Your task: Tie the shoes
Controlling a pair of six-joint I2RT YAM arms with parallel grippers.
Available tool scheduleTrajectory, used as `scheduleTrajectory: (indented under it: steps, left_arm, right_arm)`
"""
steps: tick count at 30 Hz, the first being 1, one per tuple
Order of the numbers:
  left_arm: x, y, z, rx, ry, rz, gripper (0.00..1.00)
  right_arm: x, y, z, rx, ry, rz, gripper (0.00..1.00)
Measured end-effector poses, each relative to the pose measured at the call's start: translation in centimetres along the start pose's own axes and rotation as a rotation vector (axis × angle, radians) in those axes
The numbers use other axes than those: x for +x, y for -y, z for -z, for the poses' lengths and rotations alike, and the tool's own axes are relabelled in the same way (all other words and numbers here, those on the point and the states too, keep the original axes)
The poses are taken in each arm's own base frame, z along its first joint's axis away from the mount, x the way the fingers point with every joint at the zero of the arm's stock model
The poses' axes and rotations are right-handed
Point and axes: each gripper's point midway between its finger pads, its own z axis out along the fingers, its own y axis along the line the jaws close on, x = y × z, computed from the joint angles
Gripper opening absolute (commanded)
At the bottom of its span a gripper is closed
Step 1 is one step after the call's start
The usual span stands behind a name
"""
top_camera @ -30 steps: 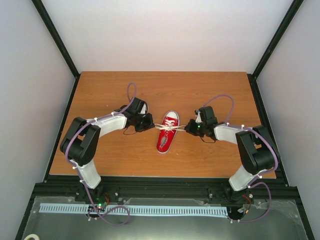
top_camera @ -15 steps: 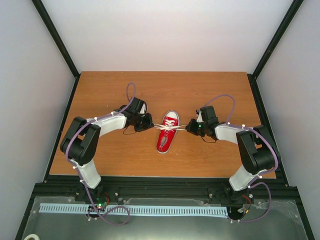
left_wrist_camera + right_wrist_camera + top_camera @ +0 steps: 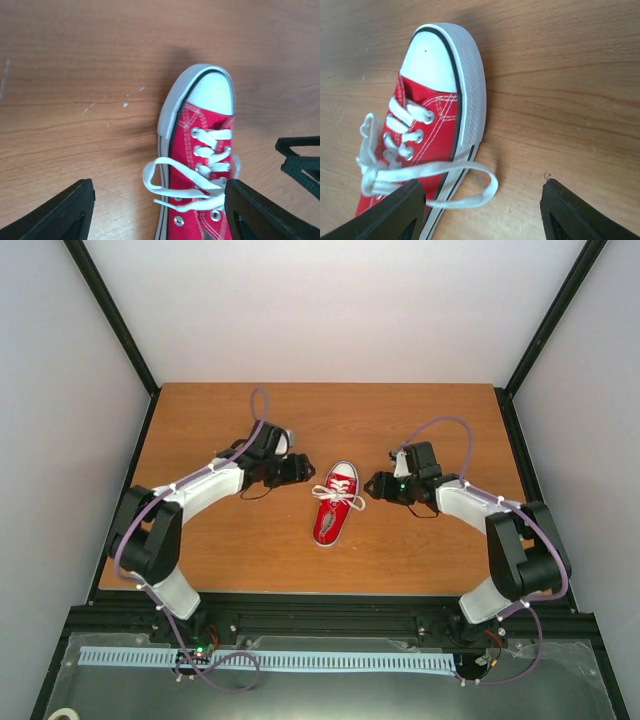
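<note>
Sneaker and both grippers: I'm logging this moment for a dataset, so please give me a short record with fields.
sneaker: red, upright on the table, toe toward the far edge, between the two grippers
laces: white, knotted in a bow, one loop lying out to each side
left gripper: open, beside the sneaker, holding nothing
right gripper: open, on the sneaker's other side, holding nothing
bow tightness: cannot tell

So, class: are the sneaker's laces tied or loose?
Tied: the laces form a loop on each side of the sneaker, meeting at a central knot.
</note>
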Motion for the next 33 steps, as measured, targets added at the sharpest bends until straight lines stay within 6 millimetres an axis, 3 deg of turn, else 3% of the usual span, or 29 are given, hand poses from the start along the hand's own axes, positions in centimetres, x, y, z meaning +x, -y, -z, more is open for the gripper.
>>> scheduleTrajectory:
  steps: [4,8,13,17,22,33]
  left_arm:
    - [-0.8,1.4,2.6,0.036,0.065,-0.086,0.74]
    - [0.0,2.2,3.4,0.088,0.059,-0.187,0.68]
    - [0.5,2.6,3.1,0.12,0.036,-0.25,0.6]
    - [1.6,2.9,2.5,0.182,0.018,-0.255,0.54]
    - [2.6,2.5,1.6,0.198,-0.016,-0.249,0.53]
    - [2.8,2.7,1.2,0.205,-0.016,-0.269,0.48]
  right_arm:
    - [-0.1,-1.2,2.4,-0.007,0.017,0.081,0.6]
    - [-0.2,-3.4,4.0,-0.045,0.025,0.171,0.47]
    - [1.3,-7.3,3.2,-0.1,-0.017,0.289,0.38]
    - [2.6,-9.1,1.4,-0.118,-0.073,0.358,0.31]
    - [3.0,-9.4,-0.8,-0.088,-0.114,0.412,0.26]
    - [3.4,-9.0,-1.1,-0.06,-0.121,0.442,0.22]
